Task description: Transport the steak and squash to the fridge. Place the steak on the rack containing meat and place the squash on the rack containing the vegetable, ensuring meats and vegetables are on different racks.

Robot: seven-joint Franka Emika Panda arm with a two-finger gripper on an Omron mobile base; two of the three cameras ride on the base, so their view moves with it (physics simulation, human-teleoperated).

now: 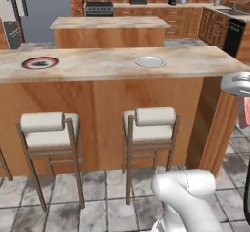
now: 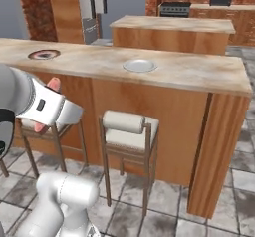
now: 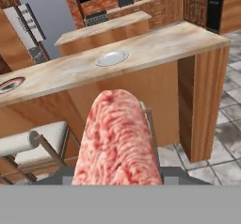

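Right now the gripper (image 3: 117,180) is pinching the steak (image 3: 117,143), a marbled pink-red slab standing up between the jaws in the hand view; in the right base view a sliver of it is poking out beside the wrist at about nine o'clock. By my judgement the step in hand is carrying it to the fridge (image 1: 34,11), which is standing far off at eleven o'clock in the left base view, beyond both counters. Doing this well likely means holding the pinch firm and the hand level while the base is driving around the breakfast bar (image 1: 112,65). On that marbled top a grey plate (image 1: 150,61) is sitting at twelve o'clock and a dark-rimmed dish (image 1: 40,63) at ten. Two stools (image 1: 49,128) are tucked below, a second island (image 1: 110,29) and a black range (image 1: 99,8) standing behind.
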